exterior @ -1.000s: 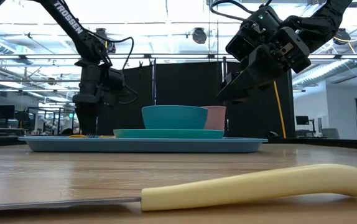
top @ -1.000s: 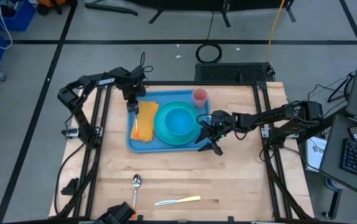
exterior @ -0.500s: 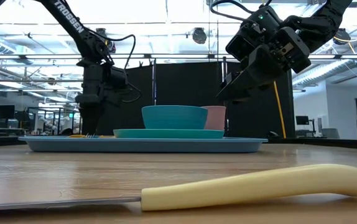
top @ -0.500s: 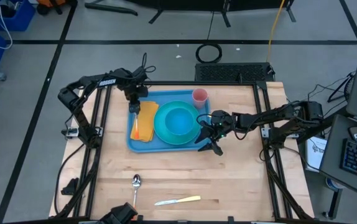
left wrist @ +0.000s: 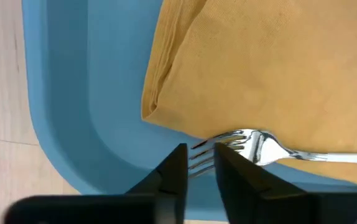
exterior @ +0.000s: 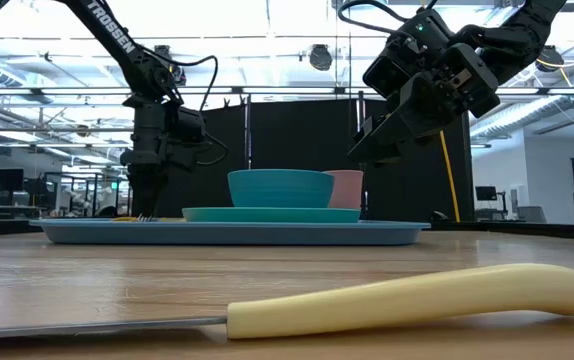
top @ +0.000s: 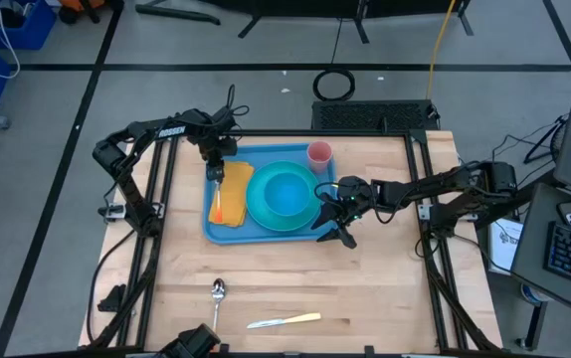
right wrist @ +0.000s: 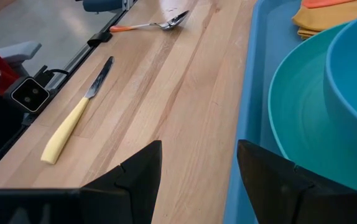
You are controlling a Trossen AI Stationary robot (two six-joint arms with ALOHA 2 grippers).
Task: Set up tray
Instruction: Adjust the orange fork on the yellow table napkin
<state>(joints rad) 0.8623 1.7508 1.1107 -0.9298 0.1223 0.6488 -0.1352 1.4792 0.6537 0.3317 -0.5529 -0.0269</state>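
The light-blue tray (top: 214, 227) lies at the table's middle. On it are a folded yellow napkin (top: 236, 187), a teal plate (top: 262, 204) with a teal bowl (top: 287, 191), and a pink cup (top: 319, 153). A fork (top: 219, 204) with an orange handle lies on the napkin. My left gripper (top: 214, 171) points down at the fork's far end, closing on its tines. My right gripper (top: 340, 225) hangs open above the table by the tray's near right corner, holding nothing. My left gripper (left wrist: 200, 180) has the tips of the fork's tines (left wrist: 202, 157) between its two fingers, which come from above and point down. The fork lies flat: its head rests on the napkin's far edge (left wrist: 253, 148), and its tines reach out over the tray's floor.
A spoon (top: 217, 295) with an orange handle and a yellow-handled knife (top: 285, 320) lie on the bare wood near the table's front edge. Open tabletop stretches between them and the tray. Dark frame rails run along the table's left and right sides.
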